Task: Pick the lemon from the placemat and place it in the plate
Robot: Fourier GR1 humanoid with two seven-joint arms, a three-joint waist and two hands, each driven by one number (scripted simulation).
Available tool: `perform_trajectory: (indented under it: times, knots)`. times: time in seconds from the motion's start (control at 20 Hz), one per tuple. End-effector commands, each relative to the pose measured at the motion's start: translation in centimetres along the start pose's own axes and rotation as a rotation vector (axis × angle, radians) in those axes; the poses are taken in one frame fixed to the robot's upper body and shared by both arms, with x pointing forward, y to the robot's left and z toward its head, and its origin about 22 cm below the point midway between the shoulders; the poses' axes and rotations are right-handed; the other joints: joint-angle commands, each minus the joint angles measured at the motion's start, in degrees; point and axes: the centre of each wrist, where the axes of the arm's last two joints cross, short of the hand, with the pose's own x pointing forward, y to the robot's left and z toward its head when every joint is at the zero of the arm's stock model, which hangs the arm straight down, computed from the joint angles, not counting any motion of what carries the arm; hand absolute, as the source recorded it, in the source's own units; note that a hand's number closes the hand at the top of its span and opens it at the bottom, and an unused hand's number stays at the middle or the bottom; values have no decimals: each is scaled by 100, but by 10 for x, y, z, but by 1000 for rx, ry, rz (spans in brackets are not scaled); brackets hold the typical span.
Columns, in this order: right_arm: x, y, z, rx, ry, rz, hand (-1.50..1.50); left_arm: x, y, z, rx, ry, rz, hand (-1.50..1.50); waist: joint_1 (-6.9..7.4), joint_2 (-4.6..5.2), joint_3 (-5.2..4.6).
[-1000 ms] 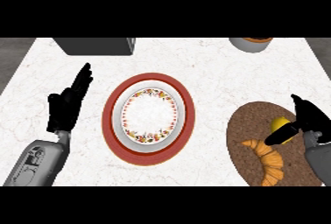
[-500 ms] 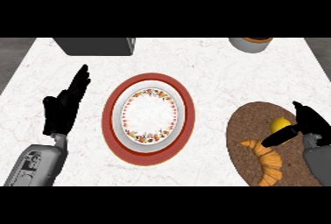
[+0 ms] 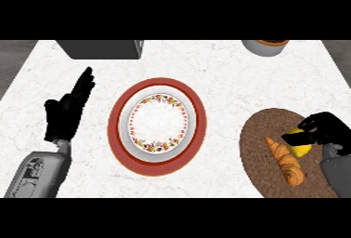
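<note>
The lemon [image 3: 299, 149] is lying on the brown placemat [image 3: 264, 139] at the right of the counter [image 3: 226, 74], and it is largely being covered by the right hand [image 3: 316, 131], whose fingers are curled down round its top, so that only a yellow patch is being shown below them; the lemon is being touched on its left by a croissant [image 3: 285, 161], which is lying lengthwise on the same mat, its far tip just beside the hand's fingers; the right forearm [image 3: 337, 174] is being brought in from the lower right edge; well apart to the left, near the counter's middle, the plate [image 3: 156, 122] is being carried by a larger red plate [image 3: 194, 100], and a ring of small flowers is being shown round its white centre; nothing is being held on it; further left, the left hand [image 3: 66, 111] is being kept open with straight fingers pointing away, and nothing is being touched by it; at the far edge a dark box [image 3: 103, 48] and a grey pot [image 3: 266, 47] are being cut off by the view's top.
</note>
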Motion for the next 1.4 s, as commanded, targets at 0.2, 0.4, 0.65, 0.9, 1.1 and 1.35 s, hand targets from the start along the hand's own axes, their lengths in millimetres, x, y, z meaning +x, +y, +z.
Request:
perform_trajectory:
  times: [0.2,0.4,0.65,0.9,1.1,1.35]
  knots:
    - [-5,-4,0,-134,-29,-7,150,11,2,2,-4,4,0,0,3,17,28]
    - [-2,31,72,-159,-200,-22,150,-10,9,12,20,23,5,0,-100,-25,20]
    - [0,57,161,-241,-422,-34,150,-11,1,11,27,26,12,0,-230,-76,10]
    - [-5,33,212,-477,-610,-172,150,-27,10,18,36,33,8,0,-221,-58,10]
    - [4,28,245,-557,-740,-181,150,4,13,2,23,1,7,0,-75,-17,21]
    - [26,19,281,-484,-857,-218,150,-1,-8,-1,-1,2,7,0,-17,18,22]
